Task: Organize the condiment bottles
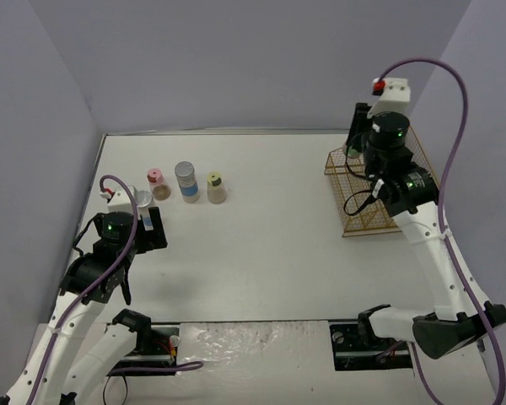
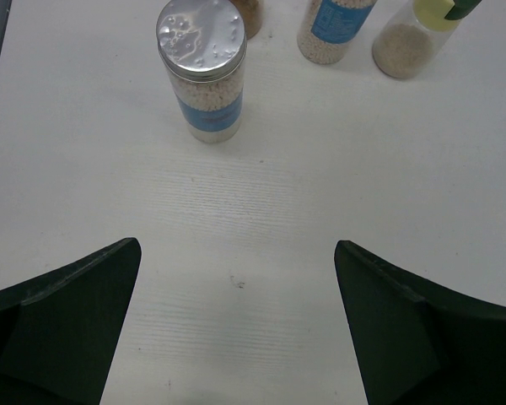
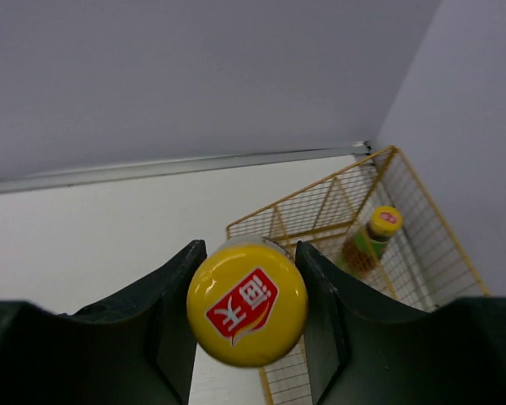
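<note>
Condiment bottles (image 1: 185, 180) stand in a row at the desk's (image 1: 270, 253) far left. Your right gripper (image 3: 249, 287) pinches a yellow-capped bottle (image 3: 247, 304) at the wire basket (image 3: 320, 211), far right, where a second yellow-capped bottle (image 3: 373, 240) stands. The jaws of your left gripper (image 2: 236, 278) are spread, facing a silver-lidded jar (image 2: 202, 76). Next, probably: lower the held bottle in upright, then release.

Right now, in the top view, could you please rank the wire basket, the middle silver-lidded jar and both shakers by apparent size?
1. wire basket
2. silver-lidded jar
3. pink-capped shaker and yellow-green-capped shaker, which look alike, so unranked.
</note>
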`<state>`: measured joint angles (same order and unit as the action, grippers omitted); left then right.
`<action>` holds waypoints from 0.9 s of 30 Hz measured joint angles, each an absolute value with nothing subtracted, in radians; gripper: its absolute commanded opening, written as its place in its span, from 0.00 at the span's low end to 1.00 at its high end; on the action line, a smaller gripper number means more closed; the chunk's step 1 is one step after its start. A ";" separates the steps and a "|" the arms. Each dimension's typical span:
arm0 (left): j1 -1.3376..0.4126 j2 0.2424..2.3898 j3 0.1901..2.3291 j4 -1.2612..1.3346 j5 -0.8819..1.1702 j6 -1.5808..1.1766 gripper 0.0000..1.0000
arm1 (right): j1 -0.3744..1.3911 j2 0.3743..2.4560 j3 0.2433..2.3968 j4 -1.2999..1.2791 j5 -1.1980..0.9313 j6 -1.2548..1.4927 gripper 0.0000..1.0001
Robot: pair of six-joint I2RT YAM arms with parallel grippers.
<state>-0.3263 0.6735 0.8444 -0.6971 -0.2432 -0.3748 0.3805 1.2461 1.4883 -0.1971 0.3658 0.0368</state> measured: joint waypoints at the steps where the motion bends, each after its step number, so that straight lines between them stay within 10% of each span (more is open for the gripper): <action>1: -0.325 0.673 0.844 -0.697 -0.242 -0.375 0.97 | 0.336 1.246 1.510 -0.203 0.378 0.038 0.00; 27: -0.305 0.674 0.844 -0.697 -0.223 -0.370 0.97 | -0.183 1.474 1.613 -0.268 0.370 0.117 0.00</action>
